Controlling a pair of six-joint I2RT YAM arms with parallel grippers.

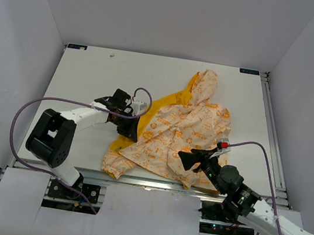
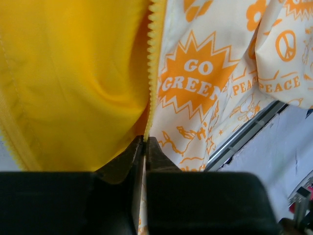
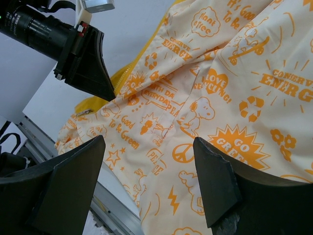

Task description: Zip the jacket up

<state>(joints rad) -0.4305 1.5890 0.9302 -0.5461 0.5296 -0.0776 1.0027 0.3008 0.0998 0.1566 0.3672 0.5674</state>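
Note:
The cream-white jacket [image 1: 185, 127] with orange print lies crumpled on the table, its yellow lining [image 1: 158, 109] open on the left side. My left gripper [image 1: 128, 130] is shut on the jacket's yellow zipper edge [image 2: 152, 68] at the left front; in the left wrist view the edge runs straight down between my closed fingers [image 2: 156, 154]. My right gripper [image 1: 189, 159] is open and empty, hovering over the jacket's lower front near the table's near edge. In the right wrist view its fingers [image 3: 215, 171] straddle printed fabric [image 3: 215, 98], and the left gripper [image 3: 88, 61] shows at upper left.
The white table [image 1: 92, 78] has metal rails along its near edge [image 1: 153, 183] and right side [image 1: 272, 135]. White walls enclose the table on three sides. A purple cable [image 1: 24, 115] loops from the left arm, another [image 1: 269, 176] from the right arm.

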